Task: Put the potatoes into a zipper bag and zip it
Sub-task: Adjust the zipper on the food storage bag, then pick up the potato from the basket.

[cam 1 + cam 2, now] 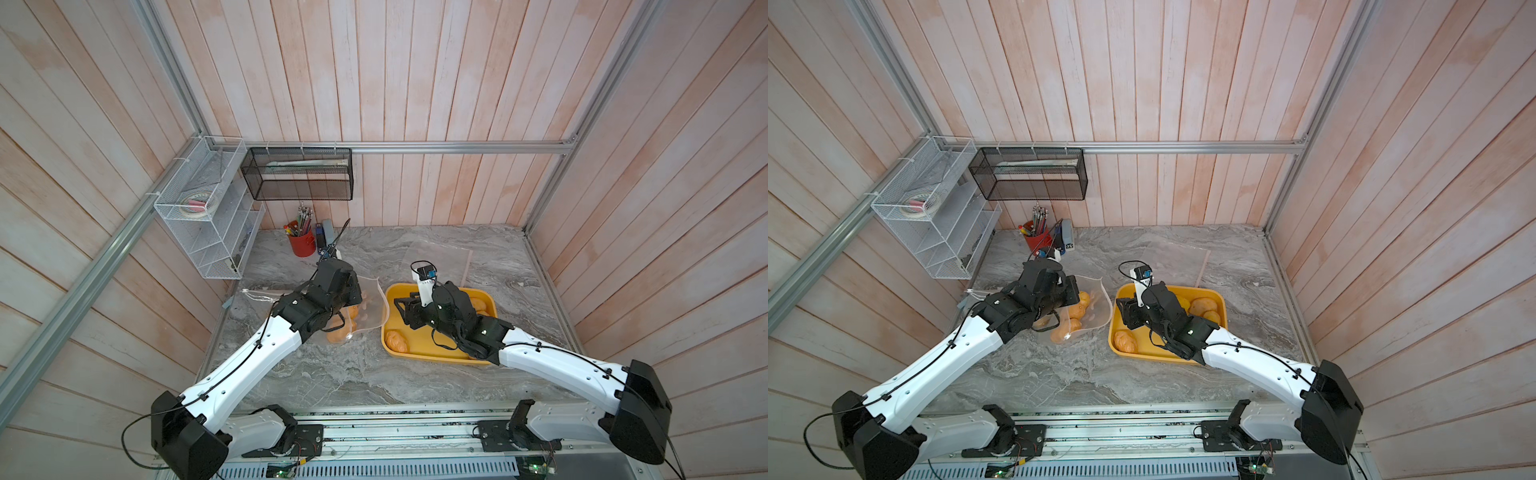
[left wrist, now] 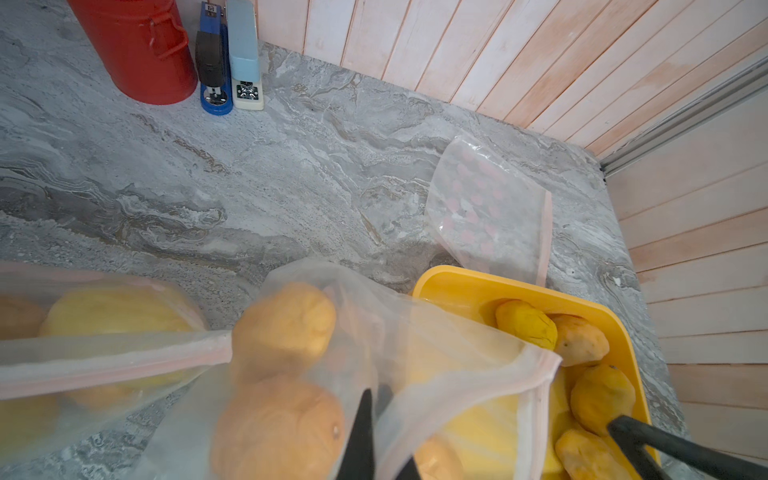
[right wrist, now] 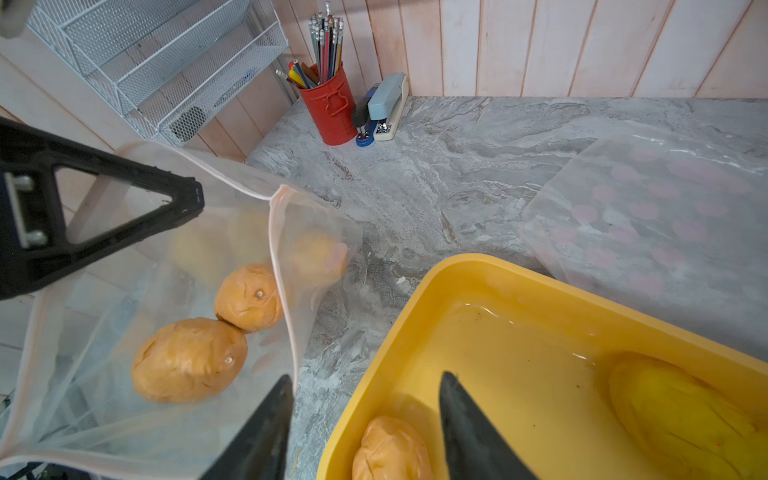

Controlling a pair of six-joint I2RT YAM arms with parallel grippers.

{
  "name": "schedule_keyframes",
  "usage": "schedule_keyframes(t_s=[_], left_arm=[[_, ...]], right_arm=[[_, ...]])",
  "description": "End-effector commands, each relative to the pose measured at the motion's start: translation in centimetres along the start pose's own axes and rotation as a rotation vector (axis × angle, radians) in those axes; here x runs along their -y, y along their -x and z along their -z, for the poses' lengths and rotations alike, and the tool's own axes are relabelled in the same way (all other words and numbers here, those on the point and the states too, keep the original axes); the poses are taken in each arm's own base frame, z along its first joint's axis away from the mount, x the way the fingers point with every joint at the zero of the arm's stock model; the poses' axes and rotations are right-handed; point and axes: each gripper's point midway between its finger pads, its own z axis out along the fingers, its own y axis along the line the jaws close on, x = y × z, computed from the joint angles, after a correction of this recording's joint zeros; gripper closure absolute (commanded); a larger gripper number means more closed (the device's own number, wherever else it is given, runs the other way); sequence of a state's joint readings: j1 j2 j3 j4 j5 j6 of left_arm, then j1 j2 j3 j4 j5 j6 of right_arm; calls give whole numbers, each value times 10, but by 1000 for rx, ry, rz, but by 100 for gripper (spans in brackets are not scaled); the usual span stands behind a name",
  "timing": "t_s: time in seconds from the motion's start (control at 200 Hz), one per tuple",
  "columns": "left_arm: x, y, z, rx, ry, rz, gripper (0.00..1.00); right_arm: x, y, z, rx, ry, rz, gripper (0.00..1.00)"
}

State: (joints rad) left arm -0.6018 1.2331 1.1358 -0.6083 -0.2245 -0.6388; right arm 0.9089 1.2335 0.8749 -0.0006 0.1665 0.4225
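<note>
— Potatoes (image 3: 189, 359): where do they lie?
— In two places. Two tan-orange ones rest touching each other low inside the clear zipper bag (image 3: 83, 374), with paler ones blurred through the film beyond them. The rest sit in the yellow tray (image 3: 478, 266) just beside the bag on the marble table (image 3: 457, 174): one tan at the end nearest the bag, several yellow and tan bunched at the opposite end.
— And the left gripper (image 2: 376, 395)?
— Its fingers are pressed together on the bag's pink-edged rim, film caught between them, so the mouth stands open toward the tray. In the left wrist view the bagged potatoes lie right by those fingers, under the film.
— What about the right gripper (image 3: 365, 376)?
— Jaws apart, nothing between them. In the right wrist view one finger (image 3: 266, 428) hangs beside the bag's rim, its partner over the tray. The lone tan potato (image 3: 392, 449) lies close beneath in the tray, ungripped. In both top views that gripper (image 1: 399, 311) (image 1: 1123, 311) hovers over the tray's bag-side end.
— Anything else nearby?
— A second, flat bag (image 3: 648, 216) with pink dots behind the tray.
</note>
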Motion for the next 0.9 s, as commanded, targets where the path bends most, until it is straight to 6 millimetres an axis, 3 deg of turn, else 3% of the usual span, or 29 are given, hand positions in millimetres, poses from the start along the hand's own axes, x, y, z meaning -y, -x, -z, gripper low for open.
schedule_keyframes(t_s=[0.0,0.13,0.26,0.525,0.895], left_arm=[[-5,6,-2,3,42,18,100],[-6,3,-6,-5,53,20,100],[-6,2,-8,-9,53,20,100],[-5,3,-6,-6,46,22,100],[-4,4,-4,2,37,18,100]], right_arm=[[23,7,18,46,-80,-38,33],[43,-10,25,32,-86,-90,31],[53,-46,15,-50,-73,-120,31],[43,-110,-21,-263,25,-110,27],[31,-145,-46,-379,62,-80,18]])
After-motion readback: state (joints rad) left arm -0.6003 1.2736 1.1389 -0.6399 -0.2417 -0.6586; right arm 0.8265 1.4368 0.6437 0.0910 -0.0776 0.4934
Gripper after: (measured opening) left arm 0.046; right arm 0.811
